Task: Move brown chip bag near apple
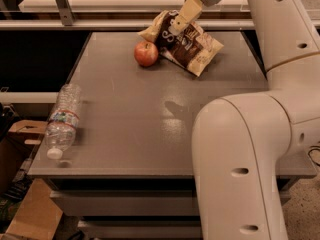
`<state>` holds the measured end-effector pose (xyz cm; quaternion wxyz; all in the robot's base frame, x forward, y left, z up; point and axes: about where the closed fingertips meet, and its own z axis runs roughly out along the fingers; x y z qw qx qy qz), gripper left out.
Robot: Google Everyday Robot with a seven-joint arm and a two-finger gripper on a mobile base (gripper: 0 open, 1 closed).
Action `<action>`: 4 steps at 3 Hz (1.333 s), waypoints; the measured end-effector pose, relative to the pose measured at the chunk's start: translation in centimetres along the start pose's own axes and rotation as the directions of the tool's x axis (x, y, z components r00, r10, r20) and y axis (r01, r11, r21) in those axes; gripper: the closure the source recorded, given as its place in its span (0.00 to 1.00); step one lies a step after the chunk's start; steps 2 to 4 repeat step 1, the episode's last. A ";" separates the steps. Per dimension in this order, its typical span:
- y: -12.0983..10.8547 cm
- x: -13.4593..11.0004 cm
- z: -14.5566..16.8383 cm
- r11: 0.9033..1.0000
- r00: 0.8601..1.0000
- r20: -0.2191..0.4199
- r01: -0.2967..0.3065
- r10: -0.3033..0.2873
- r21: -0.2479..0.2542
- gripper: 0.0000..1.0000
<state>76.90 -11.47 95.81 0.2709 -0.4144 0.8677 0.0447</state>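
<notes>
Gripper [188, 14] at brown chip bag [192, 48] top; we cannot tell grip. Apple [146, 53] just beside; water bottle [62, 120] well apart.

Brown chip bag [189, 48]: dark brown front, white lettering, cream-yellow edges, crinkled. Lies flat-ish at the far end of the table [125, 134], skewed, one corner pointing toward the near right. Apple [146, 53]: small, red with yellowish patches, sitting just left of the bag (touching or a hair apart, can't tell). Gripper [186, 14] is at the bag's top edge, up and right of the apple.
</notes>
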 end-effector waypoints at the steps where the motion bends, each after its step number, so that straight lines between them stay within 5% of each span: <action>1: 0.1 -0.1 0.3 1.000 1.000 0.015 0.007 -0.007 -0.016 0.00; 4: 0.1 -0.1 0.3 1.000 1.000 0.015 0.007 -0.007 -0.016 0.00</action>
